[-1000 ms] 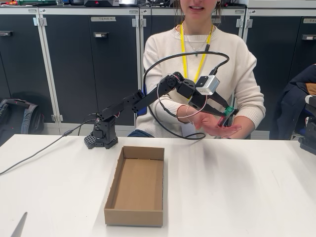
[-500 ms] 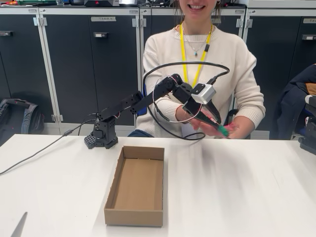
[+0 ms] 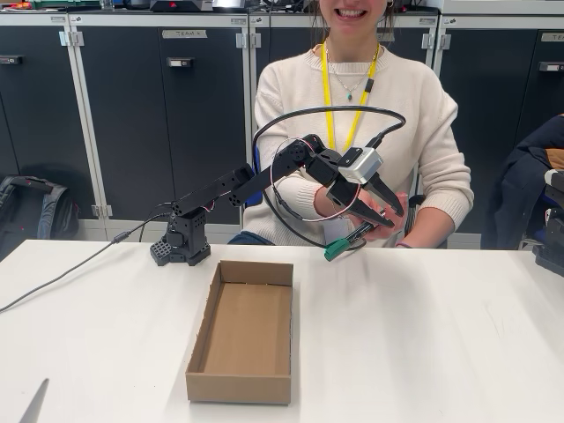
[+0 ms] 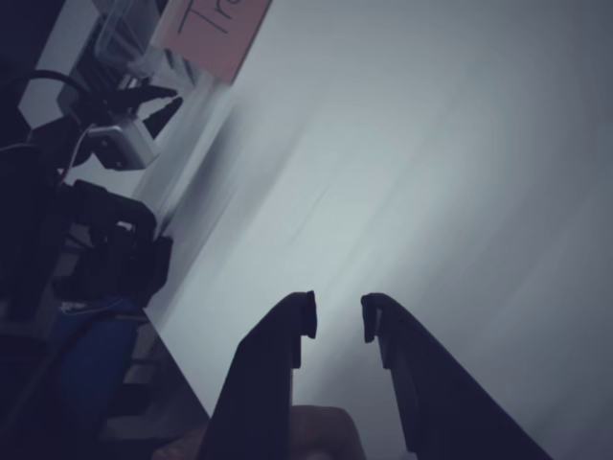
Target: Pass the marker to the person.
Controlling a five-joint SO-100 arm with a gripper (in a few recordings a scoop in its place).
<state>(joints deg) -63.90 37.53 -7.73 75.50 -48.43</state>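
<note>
While the arm stretches out from its base toward the person point(image 3: 370, 97), the tool point(image 3: 394, 214) hangs in front of their sweater, above the far edge of the bench point(image 3: 441, 335). Its 2 fingers are spread apart in the fixed view, and the wrist view agrees: the tool point(image 4: 339, 318) shows a clear gap between the 2 dark tips, nothing between them, just pale blurred bench beyond. It grips nothing.

And the marker point(image 3: 345, 241)? It sits just below the tool, tilted, teal-green cap down and to the left in the fixed view, dark barrel rising toward the person's hand point(image 3: 374, 220). That hand is right behind the fingers, and it looks to be holding the barrel's upper end, though the tool partly hides the contact. Whether a finger of the tool touches the marker, I cannot tell.

On the bench, an open cardboard box point(image 3: 242, 333) lies near the arm's base, well apart from the marker.
</note>
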